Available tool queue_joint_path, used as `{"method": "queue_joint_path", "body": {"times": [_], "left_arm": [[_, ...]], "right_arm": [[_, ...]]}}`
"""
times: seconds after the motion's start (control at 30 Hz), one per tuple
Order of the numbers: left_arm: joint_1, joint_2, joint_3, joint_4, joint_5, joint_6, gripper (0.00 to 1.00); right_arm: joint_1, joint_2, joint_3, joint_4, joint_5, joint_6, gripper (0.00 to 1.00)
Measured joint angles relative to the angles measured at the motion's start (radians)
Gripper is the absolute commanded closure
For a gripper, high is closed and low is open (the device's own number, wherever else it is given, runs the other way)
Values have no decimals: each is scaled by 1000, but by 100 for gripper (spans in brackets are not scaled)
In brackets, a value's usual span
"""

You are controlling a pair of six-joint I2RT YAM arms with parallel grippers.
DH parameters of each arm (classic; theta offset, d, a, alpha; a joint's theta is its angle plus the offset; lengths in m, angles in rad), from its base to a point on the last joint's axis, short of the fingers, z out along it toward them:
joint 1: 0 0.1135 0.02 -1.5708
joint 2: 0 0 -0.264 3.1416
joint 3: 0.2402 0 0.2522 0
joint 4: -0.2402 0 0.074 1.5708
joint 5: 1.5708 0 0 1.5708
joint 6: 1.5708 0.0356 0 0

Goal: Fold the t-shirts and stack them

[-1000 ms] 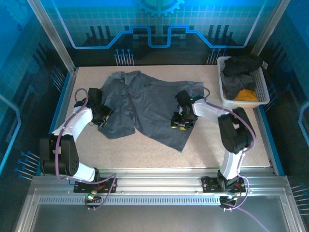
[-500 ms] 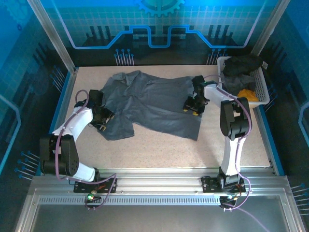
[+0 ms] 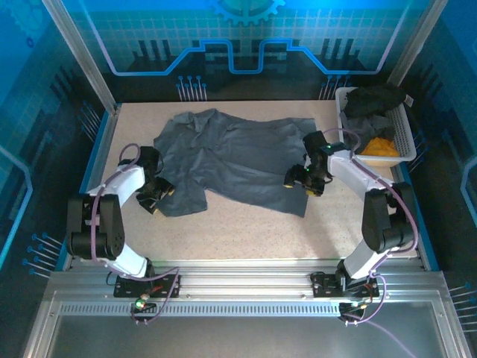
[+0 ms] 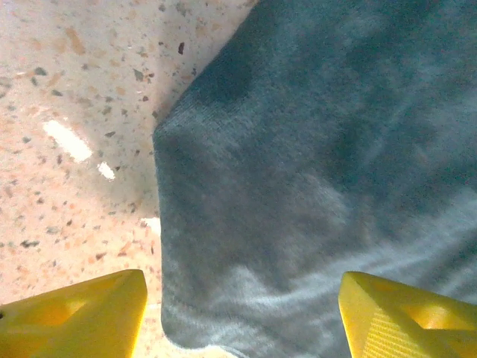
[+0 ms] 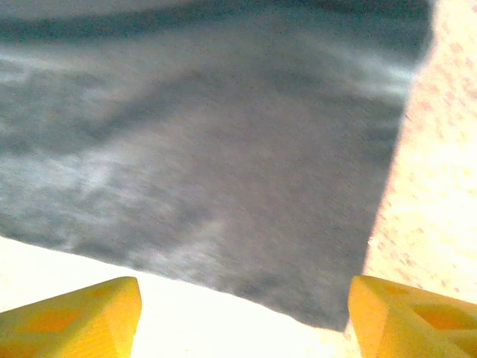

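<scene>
You saw the slate-grey t-shirt (image 3: 231,160) spread mid-table (image 3: 246,231), likely limp and light, best pinched at its hem corners, where the left gripper (image 3: 154,195) (8 o'clock) and right gripper (image 3: 305,179) (4 o'clock) hovered wide open, empty.

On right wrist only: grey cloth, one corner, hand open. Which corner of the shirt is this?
Observer: The top view puts the right hand at the near right corner of the slate-grey t-shirt, which lies spread on the table.
Operator: Left arm?
Observer: The left hand is at the shirt's near left flap, probably a sleeve. Its wrist view shows the fingers spread over the cloth edge, gripping nothing.
Operator: Other shirts?
Observer: A black shirt, a lighter grey shirt and an orange-yellow shirt sit bunched in the white basket at the table's far right.
</scene>
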Motion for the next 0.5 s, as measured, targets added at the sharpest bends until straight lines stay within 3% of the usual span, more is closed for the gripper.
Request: {"method": "queue_joint_path", "body": {"times": [0.23, 0.4, 0.5], "left_arm": [[0, 73, -16, 62, 3, -1, 57], [-14, 73, -18, 107, 9, 2, 90], [-34, 67, -20, 132, 11, -3, 100]], "right_arm": [[-37, -82, -159, 0, -18, 64, 26], [-21, -85, -227, 11, -17, 114, 29], [32, -43, -220, 35, -17, 138, 35]]}}
